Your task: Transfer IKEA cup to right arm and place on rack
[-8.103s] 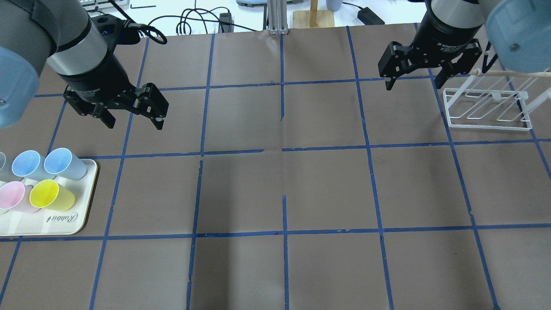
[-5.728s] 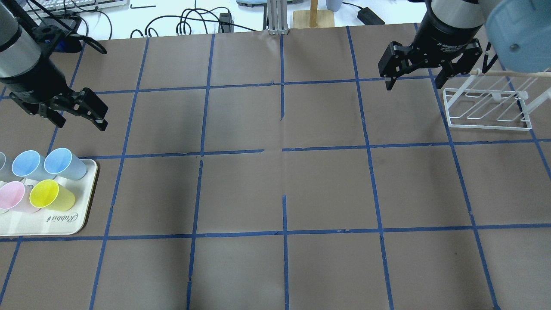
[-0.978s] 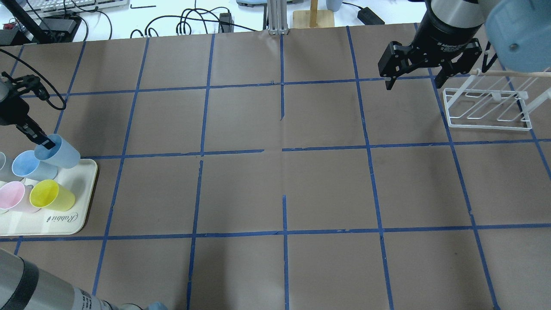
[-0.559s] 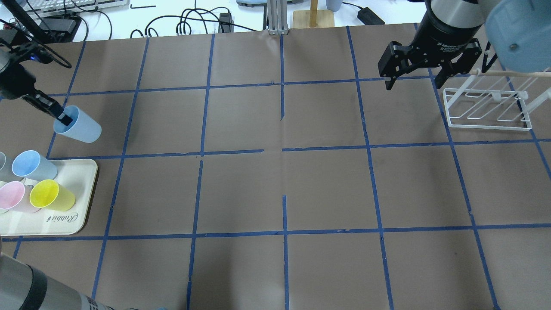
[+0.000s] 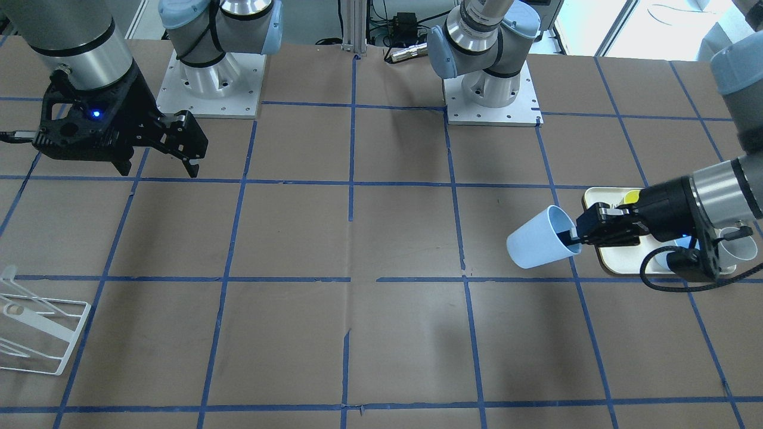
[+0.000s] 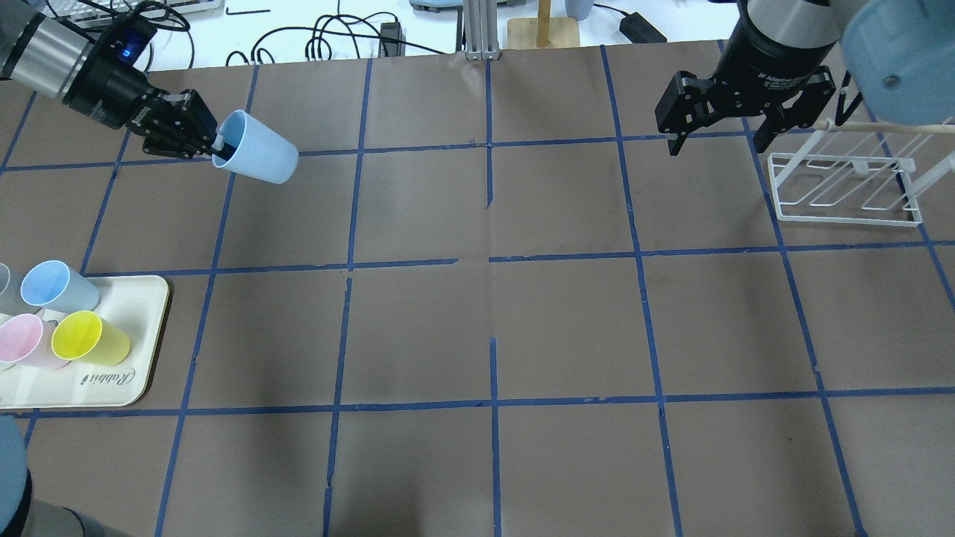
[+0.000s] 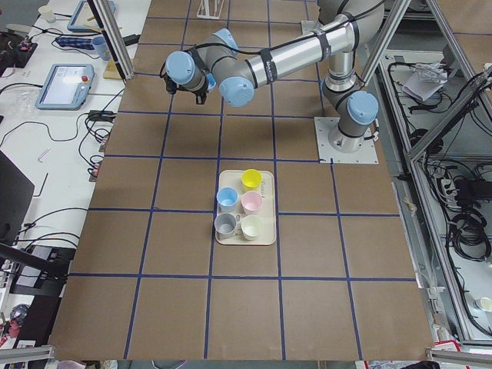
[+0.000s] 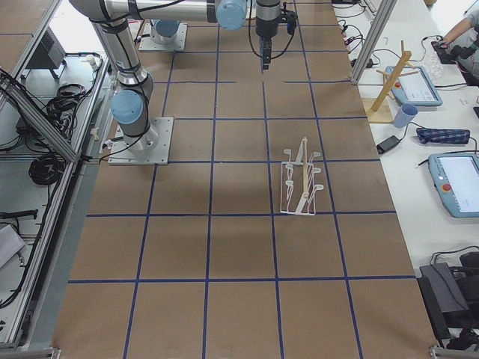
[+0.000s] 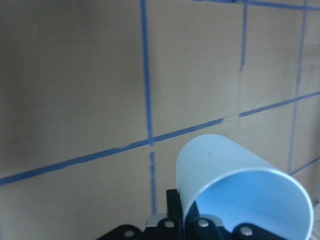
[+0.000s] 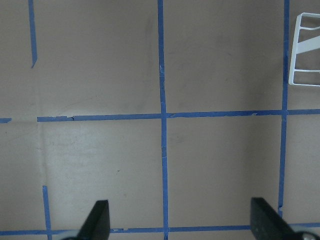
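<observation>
My left gripper (image 6: 215,146) is shut on the rim of a pale blue IKEA cup (image 6: 258,156), one finger inside it. It holds the cup tipped on its side above the far-left part of the table. The cup also shows in the front view (image 5: 539,245) and in the left wrist view (image 9: 235,185). My right gripper (image 6: 718,145) is open and empty, hovering just left of the white wire rack (image 6: 847,186). A second pale blue cup (image 6: 56,285) stands on the cream tray (image 6: 127,373).
The tray also holds a yellow cup (image 6: 89,337), a pink cup (image 6: 26,339) and others at the view's left edge. A wooden rod (image 6: 880,127) crosses above the rack. Cables and a wooden stand (image 6: 543,26) lie beyond the far table edge.
My left gripper has lifted the blue cup off the tray and carried it away from me and to the right, tipping it over. The right arm has not moved.
</observation>
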